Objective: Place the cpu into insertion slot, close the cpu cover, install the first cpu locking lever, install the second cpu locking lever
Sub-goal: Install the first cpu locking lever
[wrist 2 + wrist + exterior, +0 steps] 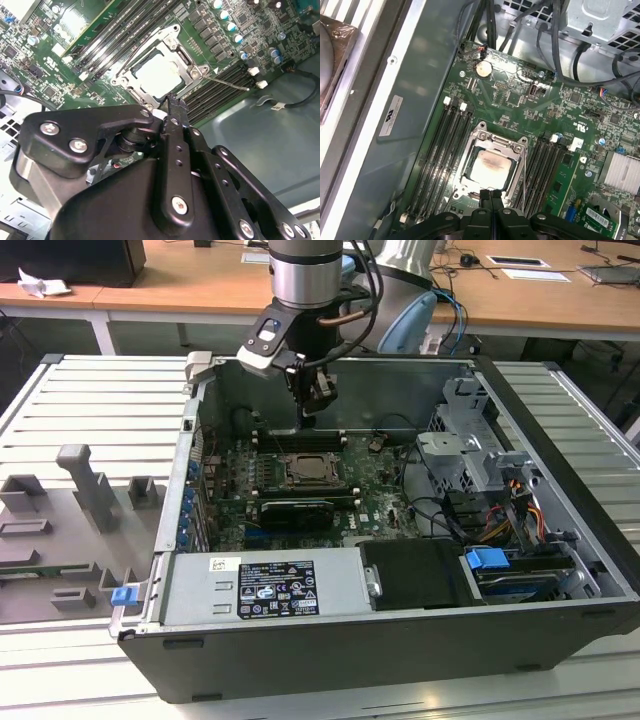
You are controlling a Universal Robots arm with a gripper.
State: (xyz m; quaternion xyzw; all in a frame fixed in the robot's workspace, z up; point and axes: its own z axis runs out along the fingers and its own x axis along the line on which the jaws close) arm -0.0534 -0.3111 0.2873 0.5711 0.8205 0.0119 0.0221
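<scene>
Directly below hand (491,196), cpu (489,167) sits in insertion slot (469,174).

The arm (300,270): silver cylindrical wrist, black cables (375,280). The pincer (172,102): matte black linkage plates, silver screws (179,204).

The whole open computer case (300,660) is seen obliquely from above, at some distance, in the exterior view. The motherboard (520,100), shared by all views, is looked down on closely in both wrist views, over the gripper (491,195).
</scene>
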